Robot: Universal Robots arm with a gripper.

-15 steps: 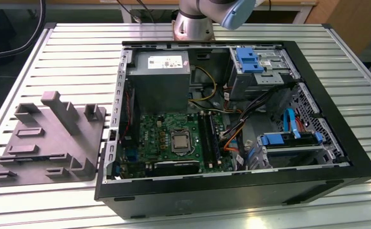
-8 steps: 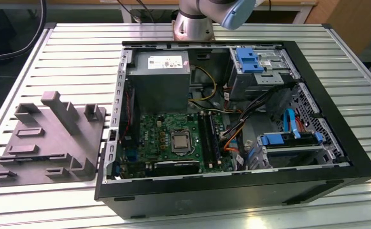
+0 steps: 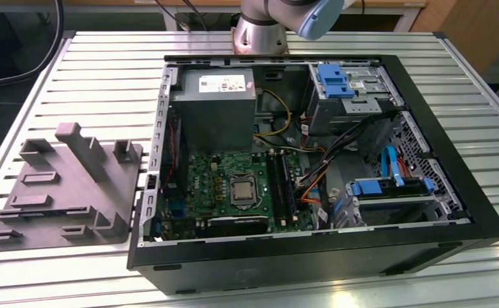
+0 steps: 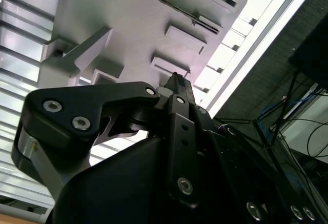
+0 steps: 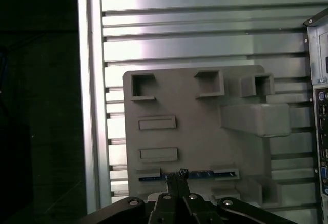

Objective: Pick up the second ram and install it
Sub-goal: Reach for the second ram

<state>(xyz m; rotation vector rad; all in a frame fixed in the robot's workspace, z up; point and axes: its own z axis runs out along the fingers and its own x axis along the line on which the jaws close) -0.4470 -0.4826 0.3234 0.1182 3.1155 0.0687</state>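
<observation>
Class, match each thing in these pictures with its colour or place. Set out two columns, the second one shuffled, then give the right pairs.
Things
1. tray
2. motherboard
3. memory stick
4. drive brackets

Descriptions
A. blue, inside the computer case
B. grey, on the slatted table beside the case
C. green, on the floor of the case
D. on edge in a tray slot, at the end effector

Pairs: 1-B, 2-C, 3-D, 4-A
</observation>
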